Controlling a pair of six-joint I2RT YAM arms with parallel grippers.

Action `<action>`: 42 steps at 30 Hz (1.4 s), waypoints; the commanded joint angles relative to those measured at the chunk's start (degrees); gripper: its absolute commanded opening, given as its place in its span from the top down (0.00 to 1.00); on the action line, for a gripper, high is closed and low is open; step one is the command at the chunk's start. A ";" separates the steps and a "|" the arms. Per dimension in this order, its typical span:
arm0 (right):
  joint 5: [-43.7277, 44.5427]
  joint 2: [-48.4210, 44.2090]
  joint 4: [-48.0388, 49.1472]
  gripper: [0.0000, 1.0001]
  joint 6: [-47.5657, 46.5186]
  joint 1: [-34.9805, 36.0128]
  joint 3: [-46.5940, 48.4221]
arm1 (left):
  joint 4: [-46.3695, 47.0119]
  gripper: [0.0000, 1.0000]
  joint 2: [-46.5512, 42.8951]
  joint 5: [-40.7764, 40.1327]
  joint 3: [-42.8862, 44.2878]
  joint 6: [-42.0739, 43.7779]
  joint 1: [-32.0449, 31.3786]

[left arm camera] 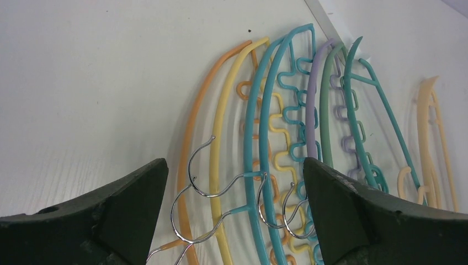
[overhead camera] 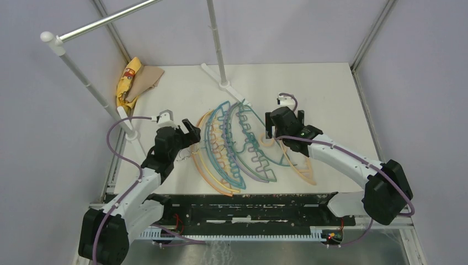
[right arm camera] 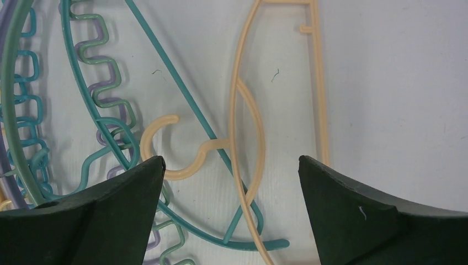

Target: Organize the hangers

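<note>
Several hangers (overhead camera: 237, 146) lie overlapped flat on the white table (overhead camera: 331, 94). In the left wrist view they run left to right: orange (left arm camera: 190, 127), yellow (left arm camera: 221, 121), two blue-teal (left arm camera: 265, 99), purple (left arm camera: 313, 99), green (left arm camera: 325, 110), teal (left arm camera: 381, 105), cream (left arm camera: 427, 127). My left gripper (left arm camera: 234, 182) is open and hovers over their metal hooks (left arm camera: 205, 193) at the pile's left edge (overhead camera: 190, 135). My right gripper (right arm camera: 232, 171) is open above the cream hanger (right arm camera: 319, 99), where it crosses a teal hanger (right arm camera: 182, 94), at the pile's right side (overhead camera: 284, 124). Neither holds anything.
A white and silver rack pole (overhead camera: 88, 83) slants along the left side. A second pole stands on a foot (overhead camera: 223, 84) at the back centre. A yellow and tan cloth (overhead camera: 132, 83) lies at the back left. The table's edge frame (overhead camera: 364, 99) runs along the right.
</note>
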 commanded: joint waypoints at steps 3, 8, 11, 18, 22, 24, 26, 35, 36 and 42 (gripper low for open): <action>0.81 -0.16 2.49 0.00 -1.99 -0.10 0.18 | 0.74 0.01 1.18 0.23 3.41 -0.26 -0.04; 1.49 2.14 -0.10 0.23 -1.81 -0.07 -0.50 | 0.52 0.01 0.96 0.67 3.21 -0.24 -0.03; -0.78 2.91 -0.20 0.48 -0.42 -0.05 -2.57 | 0.33 0.01 0.18 0.78 2.97 -0.32 -0.03; -2.28 3.62 1.26 0.55 2.10 -0.17 -8.31 | -0.20 0.01 -0.54 0.64 2.35 -0.49 -0.09; -3.15 5.24 1.36 0.59 2.13 -0.22 -8.75 | -0.20 0.01 -0.85 0.58 1.96 -0.70 -0.10; -3.39 6.19 1.29 0.65 2.74 -0.20 -8.94 | -0.40 0.01 -1.11 0.31 1.88 -0.69 -0.12; -3.24 6.62 1.65 0.67 3.13 -0.26 -9.54 | -0.62 0.01 -1.31 0.08 1.77 -0.68 -0.08; -3.95 9.57 2.47 0.69 4.51 -0.33 -10.68 | -1.08 0.01 -1.85 0.10 1.67 -0.76 -0.11; -4.09 10.05 2.58 0.70 4.63 -0.37 -10.69 | -1.14 0.01 -1.84 0.03 1.58 -0.76 -0.09; -4.19 11.15 2.01 0.63 6.01 -0.32 -10.79 | -1.49 0.01 -2.28 0.08 1.44 -0.94 -0.10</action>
